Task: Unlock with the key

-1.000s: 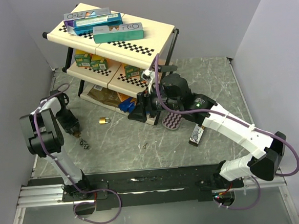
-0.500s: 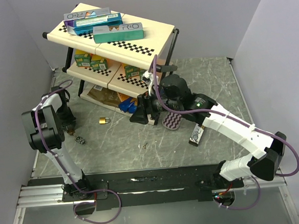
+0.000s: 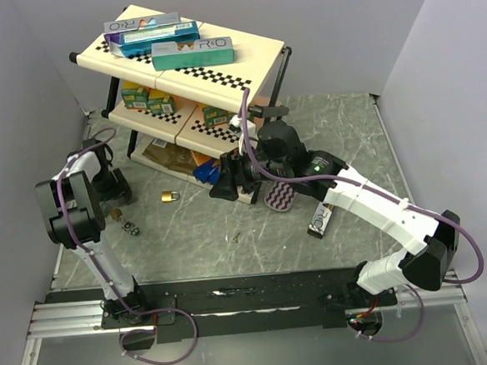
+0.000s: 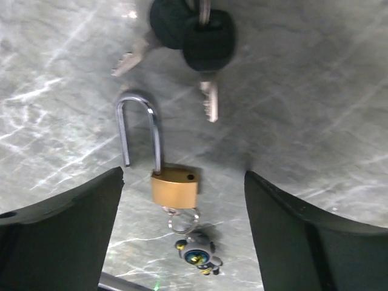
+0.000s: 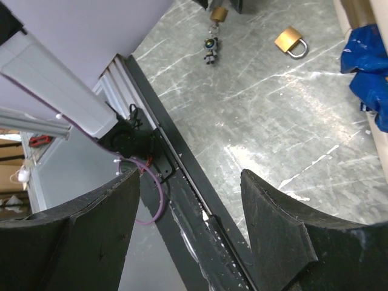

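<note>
The left pincer hangs over the bench with its fingers spread wide and nothing in them. Directly under the gap lies the padlock, with a brass body and a steel shackle pointing away from the pincer. A small charm is ringed to its near end. One shackle leg sits in the body and the other ends off to one side of it, so this lock may already be open, though I cannot be sure. Beyond the shackle, past the fingertips, lie the keys, two black-headed ones bunched together.

The padlock should be rigid, dense for its size and smooth-faced, so it is likely to twist or slip if caught by a corner. The best hold is across the flat brass faces, leaving the shackle and keyway bare. The keys look light and thin and lie flat. The blades offer little to pinch, so the thicker black heads are the better hold, and the spare key will probably dangle and swing.

Right of the left pincer, roughly between the two arms, a second padlock lies on the bench and looks closed. Further right, the right pincer is also wide and empty, close by the foot of the rack and well apart from both locks.
</note>
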Controlling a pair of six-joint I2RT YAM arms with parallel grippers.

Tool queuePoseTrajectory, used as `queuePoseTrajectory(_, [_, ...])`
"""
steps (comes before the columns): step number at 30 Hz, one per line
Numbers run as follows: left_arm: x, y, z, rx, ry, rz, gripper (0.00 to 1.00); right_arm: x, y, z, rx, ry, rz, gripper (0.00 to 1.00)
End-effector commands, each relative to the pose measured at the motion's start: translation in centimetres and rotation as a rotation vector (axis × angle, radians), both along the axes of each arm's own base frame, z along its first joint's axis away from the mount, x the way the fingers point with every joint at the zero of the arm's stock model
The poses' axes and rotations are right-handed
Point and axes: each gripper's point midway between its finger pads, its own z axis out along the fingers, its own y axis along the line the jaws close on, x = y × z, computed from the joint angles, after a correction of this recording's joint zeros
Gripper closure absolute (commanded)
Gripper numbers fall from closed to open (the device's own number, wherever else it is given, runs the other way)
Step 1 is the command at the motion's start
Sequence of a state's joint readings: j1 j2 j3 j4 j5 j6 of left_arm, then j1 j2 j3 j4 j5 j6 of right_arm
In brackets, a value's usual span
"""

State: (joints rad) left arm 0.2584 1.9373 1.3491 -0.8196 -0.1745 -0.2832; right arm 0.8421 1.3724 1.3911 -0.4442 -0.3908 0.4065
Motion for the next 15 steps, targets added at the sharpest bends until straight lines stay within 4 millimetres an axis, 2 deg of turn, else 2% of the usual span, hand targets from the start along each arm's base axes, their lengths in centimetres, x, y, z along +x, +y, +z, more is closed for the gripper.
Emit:
queuePoseTrajectory(1, [1.3,-1.5,2.7,-0.023,-0.124,-0.002,0.11,0.4,-0.1,1.2,-0.001,-0.037,-0.023,0.27])
queuePoseTrajectory(3, [1.5,-2.2,4.1,-0.017,-0.166,-0.017,0.08,0.7,-0.2,0.5,-0.030,-0.049,-0.026,0.27])
queuePoseTrajectory(4, [1.7,-2.4,5.7,-0.002,-0.211,-0.023,0.06,0.7,-0.2,0.1,-0.046,-0.053,-0.030,0.27])
queuePoseTrajectory(6, [1.7,-3.0,7.1,0.011,-0.251,-0.040,0.03,0.4,-0.4,-1.5,-0.096,-0.072,-0.027,0.27])
queuePoseTrajectory(7, [1.7,-3.1,8.7,0.035,-0.295,-0.046,0.01,0.7,-0.6,-2.2,-0.123,-0.088,-0.050,0.28])
queuePoseTrajectory(8, [1.6,-3.1,9.2,0.045,-0.311,-0.050,0.01,0.1,-0.6,-3.4,-0.161,-0.089,-0.037,0.28])
queuePoseTrajectory(9, [1.3,-3.3,10.6,0.055,-0.352,-0.055,0.01,-0.2,-0.7,-4.1,-0.186,-0.099,-0.038,0.28])
queuePoseTrajectory(10, [1.3,-3.5,11.2,0.054,-0.376,-0.060,0.01,0.1,-0.9,-4.7,-0.227,-0.138,-0.062,0.28])
queuePoseTrajectory(11, [1.2,-3.9,11.8,0.047,-0.401,-0.068,0.01,-0.8,-0.7,-5.8,-0.266,-0.146,-0.044,0.28])
queuePoseTrajectory(12, [0.8,-4.6,12.8,0.044,-0.444,-0.087,0.01,-1.0,-0.8,-6.5,-0.296,-0.162,-0.046,0.28])
queuePoseTrajectory(14, [1.1,-5.9,13.8,0.026,-0.515,-0.128,0.01,-1.3,-0.7,-8.5,-0.345,-0.172,-0.051,0.28])
queuePoseTrajectory(15, [0.6,-7.2,14.1,0.012,-0.543,-0.166,0.01,-1.5,-0.6,-9.2,-0.351,-0.164,-0.048,0.29])
